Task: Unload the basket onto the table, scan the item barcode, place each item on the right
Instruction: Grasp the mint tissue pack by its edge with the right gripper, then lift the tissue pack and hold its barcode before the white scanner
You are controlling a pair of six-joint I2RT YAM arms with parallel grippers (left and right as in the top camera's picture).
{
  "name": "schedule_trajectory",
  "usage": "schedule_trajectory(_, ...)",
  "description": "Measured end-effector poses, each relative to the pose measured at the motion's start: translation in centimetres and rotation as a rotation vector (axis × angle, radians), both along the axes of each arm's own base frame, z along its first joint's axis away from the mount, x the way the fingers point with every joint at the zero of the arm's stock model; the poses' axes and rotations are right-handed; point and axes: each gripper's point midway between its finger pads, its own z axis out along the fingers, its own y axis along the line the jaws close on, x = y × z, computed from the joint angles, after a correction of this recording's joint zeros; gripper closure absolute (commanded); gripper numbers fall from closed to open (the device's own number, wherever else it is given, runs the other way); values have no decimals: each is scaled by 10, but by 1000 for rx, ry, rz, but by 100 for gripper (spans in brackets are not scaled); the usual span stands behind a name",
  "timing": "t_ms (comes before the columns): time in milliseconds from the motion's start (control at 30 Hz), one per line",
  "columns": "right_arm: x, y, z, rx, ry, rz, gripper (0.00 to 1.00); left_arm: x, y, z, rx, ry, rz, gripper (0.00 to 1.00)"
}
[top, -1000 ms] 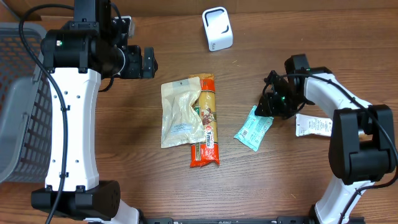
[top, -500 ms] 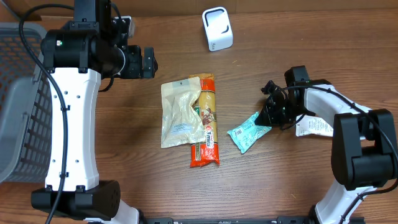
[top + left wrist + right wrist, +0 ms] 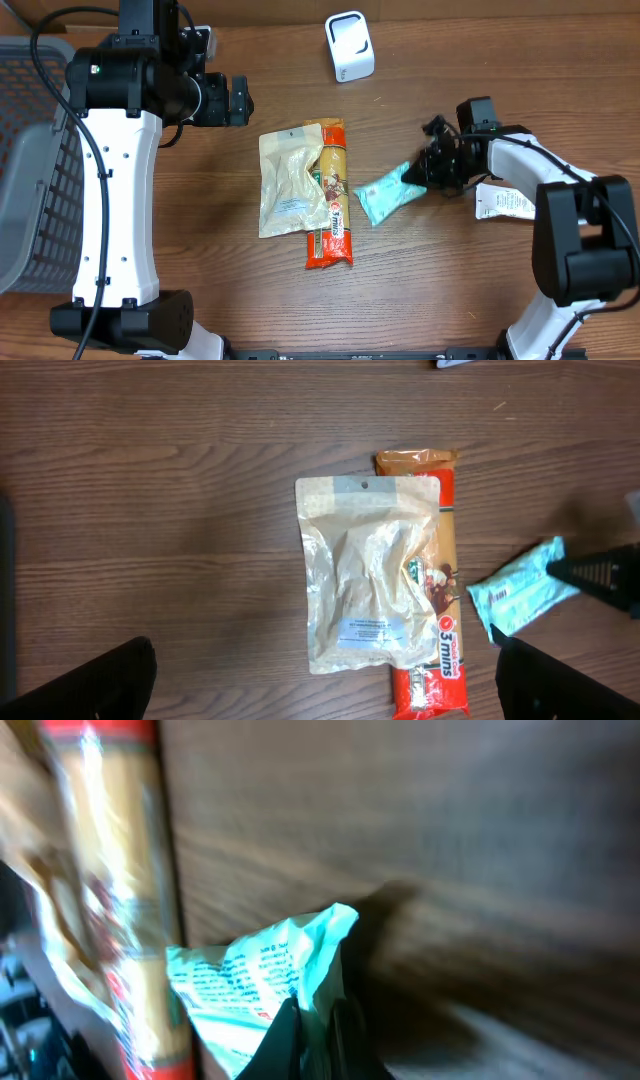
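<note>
The orange noodle pack [image 3: 336,200] lies lengthwise in the middle of the wooden table [image 3: 450,300] and serves as the marker here. Overlapping its left edge is a pale beige pouch [image 3: 287,183], which the left wrist view shows face up with a small white label. Just right of the noodle pack lies the teal snack packet [image 3: 384,193], the item to be scanned. Its near end comes close to the pack's right edge, though I cannot tell whether the two touch. The right gripper [image 3: 420,175] reaches in from farther right of the pack and is clenched on the packet's far end. In the right wrist view its dark fingertips [image 3: 300,1040] pinch the crinkled teal wrapper [image 3: 262,975], with the blurred noodle pack [image 3: 110,870] beyond. The white barcode scanner [image 3: 349,46] stands well beyond the pack's top end, slightly to the right. A white sachet [image 3: 505,202] lies far to the pack's right, past the right gripper. The left gripper [image 3: 243,100] hangs up and to the left of the pack, jaws spread wide and holding nothing. Its fingers [image 3: 110,685] frame the bottom corners of the left wrist view. A grey mesh basket [image 3: 30,170] sits far left of the pack.
</note>
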Motion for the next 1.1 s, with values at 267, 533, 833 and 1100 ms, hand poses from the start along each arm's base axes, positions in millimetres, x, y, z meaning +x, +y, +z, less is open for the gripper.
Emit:
schedule_trajectory(267, 33, 3, 97, 75, -242, -128, 96, 0, 0, 0, 0, 0, 0, 0)
schedule_trajectory(533, 18, 9, 181, 183, -387, -139, 96, 0, 0, 0, 0, 0, 0, 0)
schedule_trajectory(833, 4, 9, 239, 225, -485, -171, 96, 0, 0, 0, 0, 0, 0, 1)
schedule_trajectory(1100, 23, 38, 311, 57, -761, -224, 96, 0, 0, 0, 0, 0, 0, 0)
